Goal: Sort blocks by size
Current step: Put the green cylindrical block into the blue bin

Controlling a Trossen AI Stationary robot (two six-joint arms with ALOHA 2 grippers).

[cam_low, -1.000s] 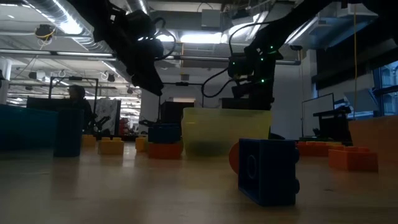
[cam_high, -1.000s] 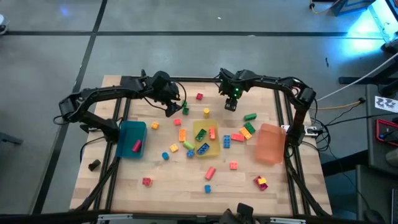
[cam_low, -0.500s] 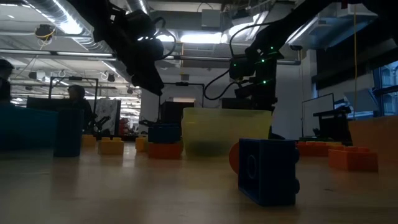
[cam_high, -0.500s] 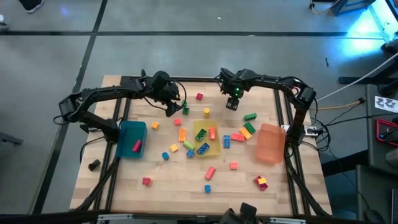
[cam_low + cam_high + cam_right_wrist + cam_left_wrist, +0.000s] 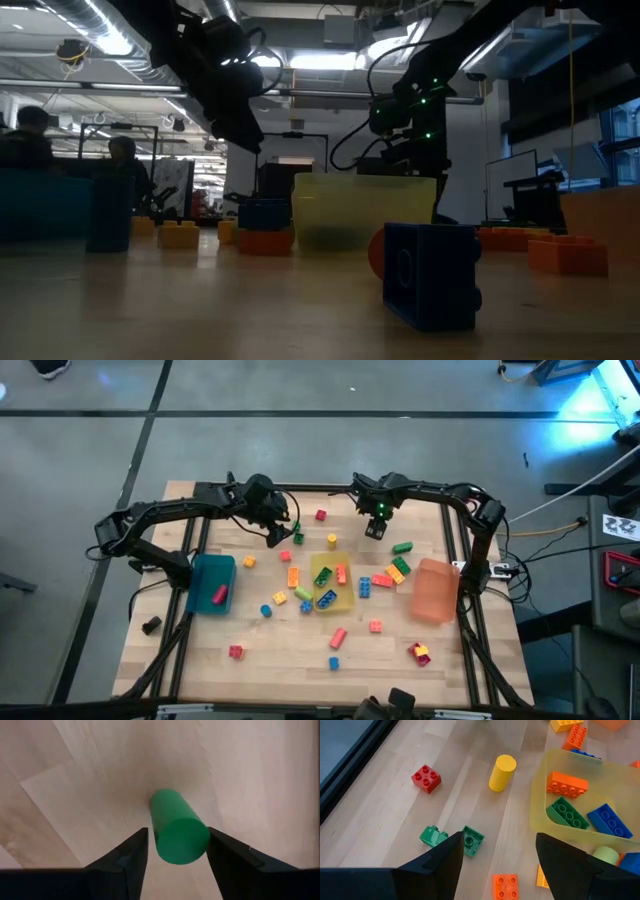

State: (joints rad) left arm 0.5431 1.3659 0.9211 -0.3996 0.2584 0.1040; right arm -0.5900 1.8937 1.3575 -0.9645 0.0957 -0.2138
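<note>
My right gripper (image 5: 374, 529) is raised over the far middle of the table and part open around a green cylinder (image 5: 177, 827). My left gripper (image 5: 275, 537) is open and empty above two green bricks (image 5: 472, 841), which lie on the wood. In the left wrist view a red brick (image 5: 426, 778) and a yellow cylinder (image 5: 501, 772) lie beyond them. Many more bricks lie scattered across the table (image 5: 375, 625). The yellow bin (image 5: 346, 601) holds orange, green and blue bricks (image 5: 567, 784). My right gripper has the green cylinder, not yet gripped, between the two fingers, which point down. The cylinder's long axis runs along the fingers, one flat end (image 5: 182, 842) toward the wrist. It stands on the table.
A blue bin (image 5: 203, 570) with a pink brick stands at the left and an orange bin (image 5: 435, 590) at the right. The table frame's dark rails (image 5: 180, 630) run along both sides. People (image 5: 30, 145) show in the room behind.
My right gripper has shifted slightly toward the table's right edge.
</note>
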